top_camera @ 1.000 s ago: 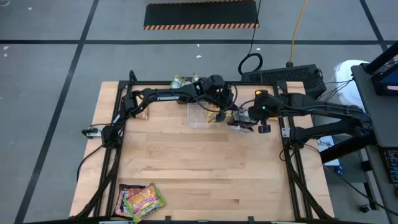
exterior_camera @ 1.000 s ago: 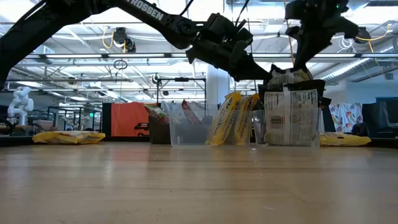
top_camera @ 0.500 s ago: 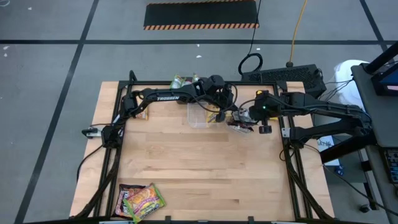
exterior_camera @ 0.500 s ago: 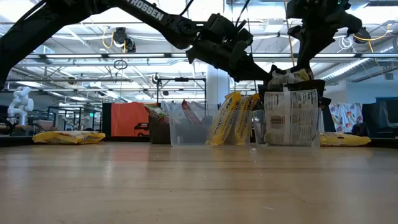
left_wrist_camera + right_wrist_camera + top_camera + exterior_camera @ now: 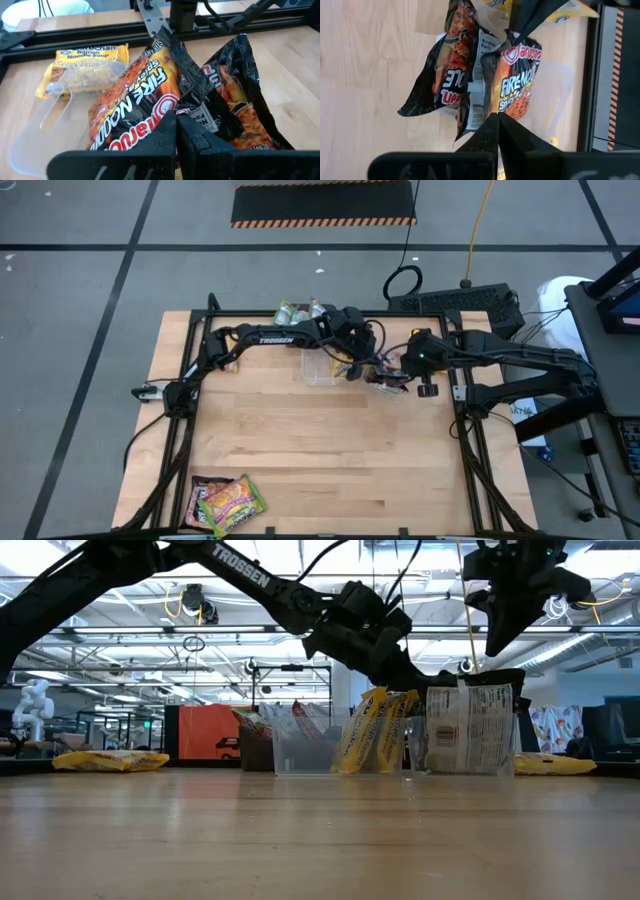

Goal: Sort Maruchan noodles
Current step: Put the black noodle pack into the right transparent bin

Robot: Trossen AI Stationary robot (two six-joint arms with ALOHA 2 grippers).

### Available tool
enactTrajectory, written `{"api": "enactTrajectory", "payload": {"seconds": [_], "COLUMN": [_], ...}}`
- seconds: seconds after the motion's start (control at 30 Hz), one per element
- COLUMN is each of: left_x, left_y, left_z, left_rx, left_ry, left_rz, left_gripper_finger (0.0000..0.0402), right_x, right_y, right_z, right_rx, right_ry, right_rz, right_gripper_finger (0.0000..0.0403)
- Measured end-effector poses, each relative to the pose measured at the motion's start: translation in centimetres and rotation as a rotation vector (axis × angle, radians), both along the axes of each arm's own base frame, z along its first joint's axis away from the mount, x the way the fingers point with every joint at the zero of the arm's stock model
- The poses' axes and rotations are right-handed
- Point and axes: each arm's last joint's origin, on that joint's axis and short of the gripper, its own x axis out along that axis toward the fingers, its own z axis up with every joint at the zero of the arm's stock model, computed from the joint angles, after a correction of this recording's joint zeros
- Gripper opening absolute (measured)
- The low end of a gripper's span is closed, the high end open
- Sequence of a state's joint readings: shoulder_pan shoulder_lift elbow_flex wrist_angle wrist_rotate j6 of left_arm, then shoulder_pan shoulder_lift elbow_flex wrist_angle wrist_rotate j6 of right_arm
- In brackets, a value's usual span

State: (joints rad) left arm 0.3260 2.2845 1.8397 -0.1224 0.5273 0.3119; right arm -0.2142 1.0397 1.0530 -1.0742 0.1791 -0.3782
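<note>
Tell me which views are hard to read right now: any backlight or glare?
Low view: bright ceiling lights behind turn both arms into silhouettes. Left wrist view: sharp on the black Maruchan packets, slight sheen on the wrappers. Right wrist view: crisp too, print readable. High view: evenly lit, but the packets look tiny.

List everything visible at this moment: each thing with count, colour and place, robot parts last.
Black Fire Noodle packets: at least two, black with red-orange, upright in a clear tub under both grippers.
Yellow noodle packets: two, yellow, upright beside that tub.
Clear tubs: two, clear, far centre of the table.
Loose packets: about two, one yellow, green-edged, one black and pink, near left corner.
Packets at far edge: count unclear, green.
Table: one, light wood.
Left gripper: shut, at the black packets' tops.
Right gripper: shut, above them.
</note>
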Motion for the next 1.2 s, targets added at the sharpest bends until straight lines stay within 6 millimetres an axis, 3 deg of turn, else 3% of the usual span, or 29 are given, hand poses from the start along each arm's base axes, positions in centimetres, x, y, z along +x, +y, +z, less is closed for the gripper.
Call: {"api": "enactTrajectory", "payload": {"seconds": [0.4,0.87,1.07,1.2], "left_x": [0.5,0.7,0.7,0.7], "left_y": [0.1,-0.3,-0.3,-0.2], "left_z": [1.0,1.1,1.1,1.1], "left_rx": [-0.001,0.015,0.015,0.015], "left_ry": [-0.103,-0.126,-0.126,-0.126], "left_rz": [0.026,-0.02,-0.02,-0.02], "left_gripper_finger": [0.0019,0.0002,0.0001,0.0001], "right_x": [0.1,0.0,-0.5,-0.5], "right_y": [0.0,0.0,-0.2,-0.2], "right_z": [-0.2,-0.2,-0.3,-0.5], "right_rx": [0.0,0.011,-0.059,-0.056], "right_ry": [-0.006,-0.009,0.044,0.048], "right_rz": [-0.007,-0.053,-0.112,-0.119], "right_gripper_finger": [0.0,0.0,0.0,0.0015]}}
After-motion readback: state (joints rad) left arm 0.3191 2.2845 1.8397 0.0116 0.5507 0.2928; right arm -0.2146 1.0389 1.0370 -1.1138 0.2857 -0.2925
